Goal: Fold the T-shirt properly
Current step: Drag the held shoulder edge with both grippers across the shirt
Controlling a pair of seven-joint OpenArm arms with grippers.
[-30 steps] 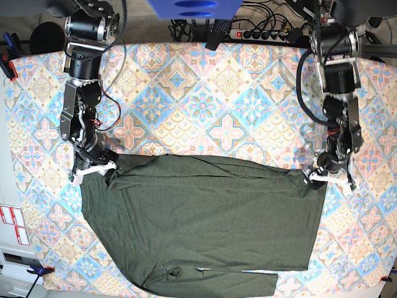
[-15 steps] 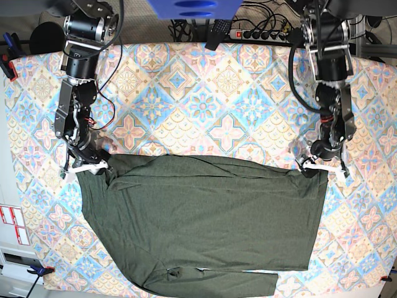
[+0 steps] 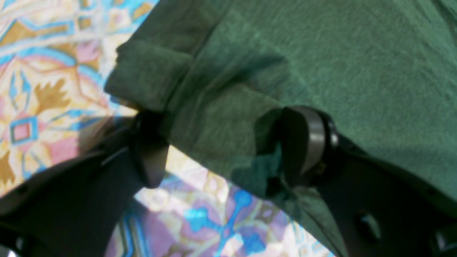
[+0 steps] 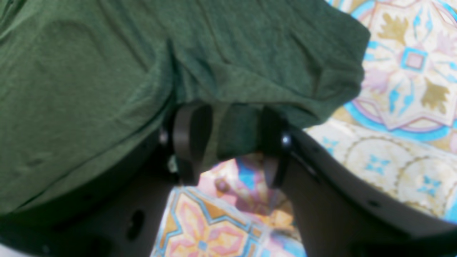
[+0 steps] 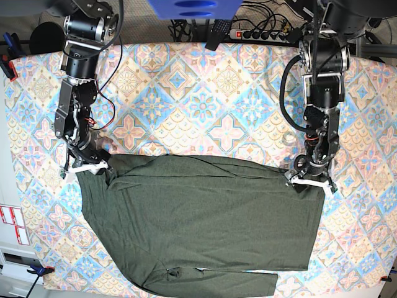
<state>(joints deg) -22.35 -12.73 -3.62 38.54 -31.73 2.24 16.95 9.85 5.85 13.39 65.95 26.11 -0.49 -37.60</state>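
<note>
The dark olive T-shirt (image 5: 205, 217) lies spread flat on the patterned cloth, with a straight upper edge and a sleeve end at the bottom. My left gripper (image 5: 308, 182) sits at its upper corner on the base view's right. In the left wrist view this gripper (image 3: 226, 146) has its fingers wide apart, with a fold of the T-shirt (image 3: 321, 53) lying between them. My right gripper (image 5: 85, 167) is at the opposite upper corner. In the right wrist view that gripper (image 4: 231, 146) is open, its fingers apart under the draped edge of the T-shirt (image 4: 89, 71).
A tablecloth (image 5: 205, 105) with a tile pattern covers the table beyond the shirt. A power strip (image 5: 260, 34) and cables lie along the back edge. A blue object (image 5: 192, 7) hangs at the top centre. White labels (image 5: 12, 223) mark the left edge.
My left gripper slid inward along the shirt's upper edge, toward the base view's left, while the corner stayed put. My right gripper shifted slightly outward. Neither opening changed.
</note>
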